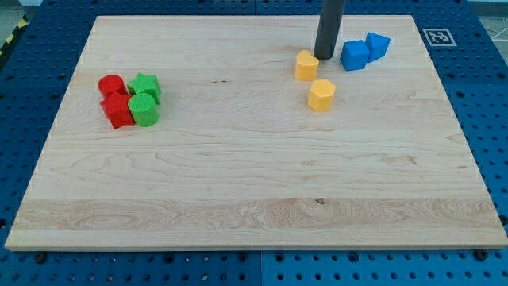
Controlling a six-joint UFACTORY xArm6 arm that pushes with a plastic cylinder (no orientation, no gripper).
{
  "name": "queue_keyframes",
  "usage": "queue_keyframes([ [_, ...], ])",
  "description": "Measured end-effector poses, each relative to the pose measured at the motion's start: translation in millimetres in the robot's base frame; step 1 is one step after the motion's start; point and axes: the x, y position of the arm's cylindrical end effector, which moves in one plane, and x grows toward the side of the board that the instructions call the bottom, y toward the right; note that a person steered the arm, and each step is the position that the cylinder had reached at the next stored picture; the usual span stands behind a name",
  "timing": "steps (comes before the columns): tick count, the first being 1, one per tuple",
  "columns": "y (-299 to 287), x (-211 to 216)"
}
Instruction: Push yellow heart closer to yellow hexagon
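Observation:
The yellow heart (306,65) lies near the view's top, right of centre. The yellow hexagon (321,94) lies just below it and slightly to the right, a small gap apart. My tip (325,57) is down on the board just right of the heart's upper side, close to it or touching it; I cannot tell which. The dark rod rises out of the view's top.
Two blue blocks (355,55) (378,45) sit just right of my tip. At the view's left are a red cylinder (111,85), a red star (117,110), a green star (145,84) and a green cylinder (144,110), clustered together. The wooden board (254,214) rests on a blue perforated table.

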Motion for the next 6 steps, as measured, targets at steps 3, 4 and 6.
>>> queue_keyframes([
  [3,-27,87],
  [4,-24,70],
  [6,-92,28],
])
